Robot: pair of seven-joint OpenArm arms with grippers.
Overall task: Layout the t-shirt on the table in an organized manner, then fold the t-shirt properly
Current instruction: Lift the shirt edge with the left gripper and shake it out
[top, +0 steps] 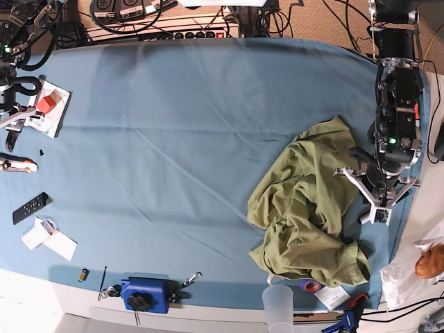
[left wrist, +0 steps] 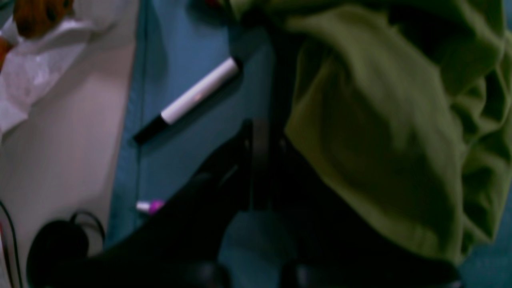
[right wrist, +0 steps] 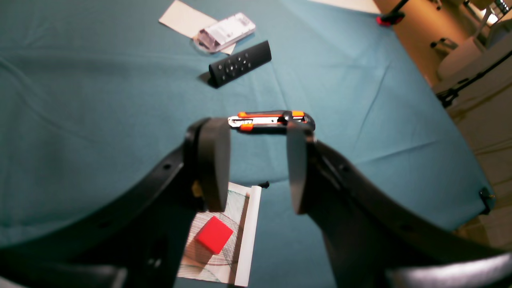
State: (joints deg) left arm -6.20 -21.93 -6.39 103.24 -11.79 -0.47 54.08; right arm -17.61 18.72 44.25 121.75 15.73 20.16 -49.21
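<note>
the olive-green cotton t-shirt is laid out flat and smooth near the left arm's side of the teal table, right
Not flat: the base view shows the olive-green cotton t-shirt crumpled in a heap. It does lie near the left arm's side of the teal-cloth table.

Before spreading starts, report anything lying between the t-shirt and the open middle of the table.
Nothing visible does: bare table runs from the crumpled t-shirt toward the middle. A white marker lies beside the shirt, near the table's edge.

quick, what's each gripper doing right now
Left gripper: shut, holding nothing.
Right gripper: open, holding nothing.
</note>
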